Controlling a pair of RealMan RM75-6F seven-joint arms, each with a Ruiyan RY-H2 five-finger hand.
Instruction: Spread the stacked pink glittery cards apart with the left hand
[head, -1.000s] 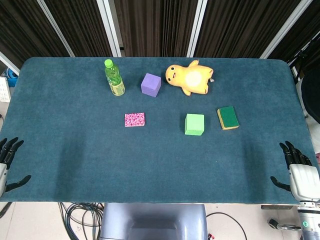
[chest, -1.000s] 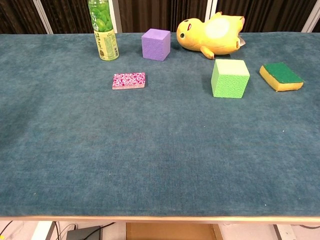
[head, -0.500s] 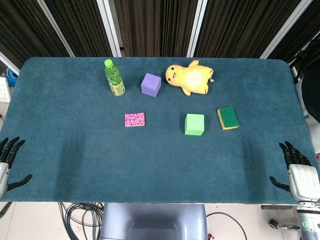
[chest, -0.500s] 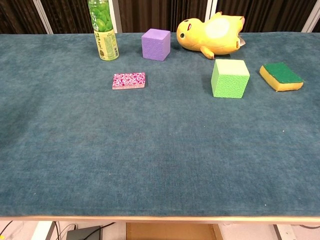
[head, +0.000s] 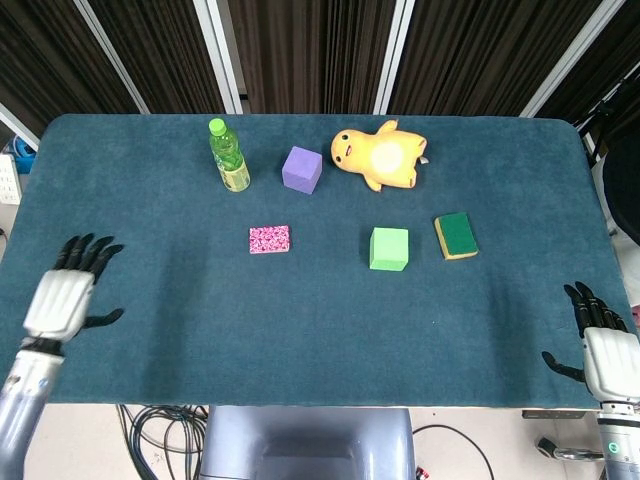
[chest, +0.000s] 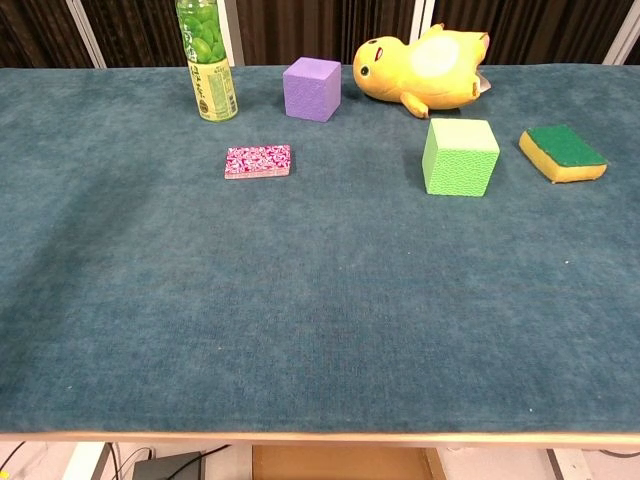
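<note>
**Left hand out over the tabletop, card stack untouched**

Left hand at lower left of the head view, fingers apart, holding nothing, well apart from the pink glittery cards. Still one neat stack, left of centre, below the green bottle and purple cube; spreading not yet begun. Right hand at the lower right edge, fingers apart and empty, likely parked clear since the task names the left.

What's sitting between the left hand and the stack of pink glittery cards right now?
Nothing. In the head view, only bare blue tabletop lies between the left hand and the pink cards. The chest view does not show the hand.
</note>
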